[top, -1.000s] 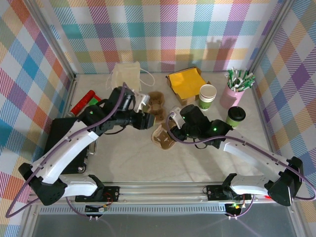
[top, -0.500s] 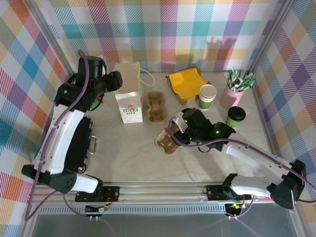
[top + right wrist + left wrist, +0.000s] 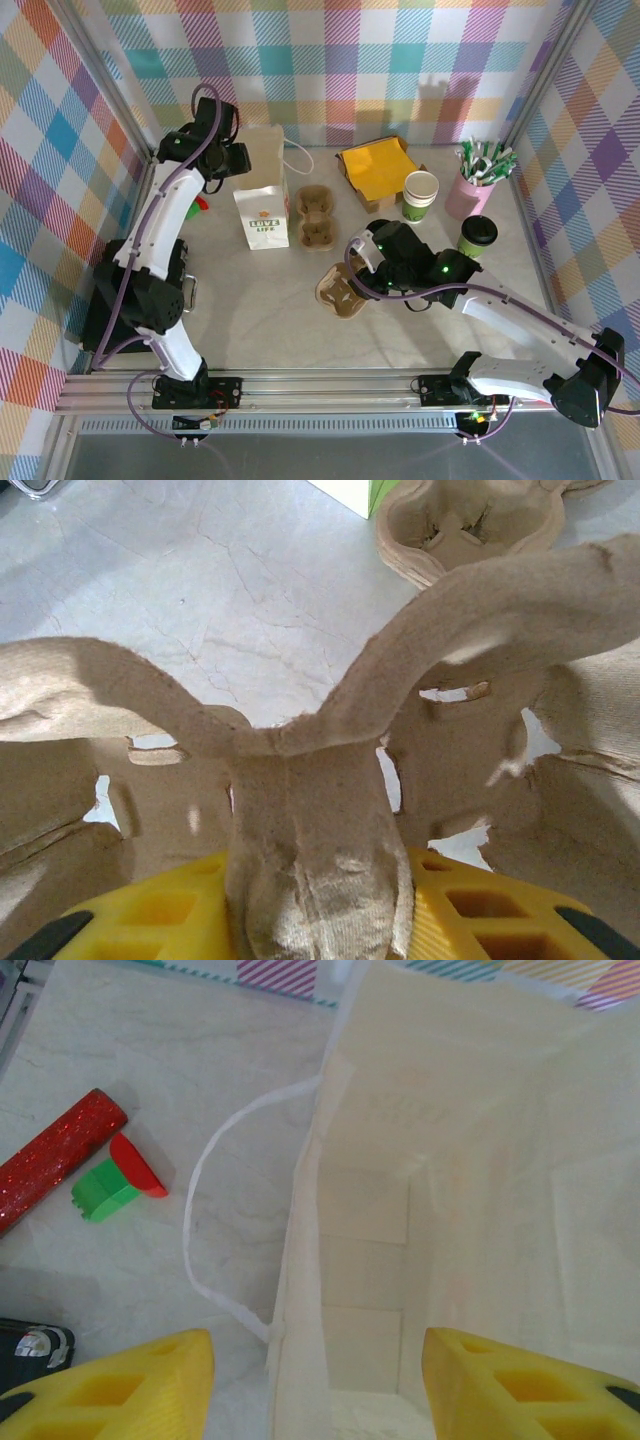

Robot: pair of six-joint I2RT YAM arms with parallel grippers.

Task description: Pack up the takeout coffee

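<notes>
Right gripper (image 3: 320, 905) is clamping the carrier (image 3: 300, 730) ridge between its fingers; left gripper (image 3: 318, 1375) is holding parted fingers astride the bag (image 3: 480, 1160) wall.

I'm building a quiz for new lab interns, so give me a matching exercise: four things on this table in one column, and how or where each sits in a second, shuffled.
Things:
1. paper bag
2. nearer cup carrier
3. black-lidded cup
4. red glitter roll

States:
a. pinched in the right gripper
b. lying flat on the table
c. standing upright, mouth open
d. standing beside the pink cup

Pairs: 1-c, 2-a, 3-d, 4-b
</notes>
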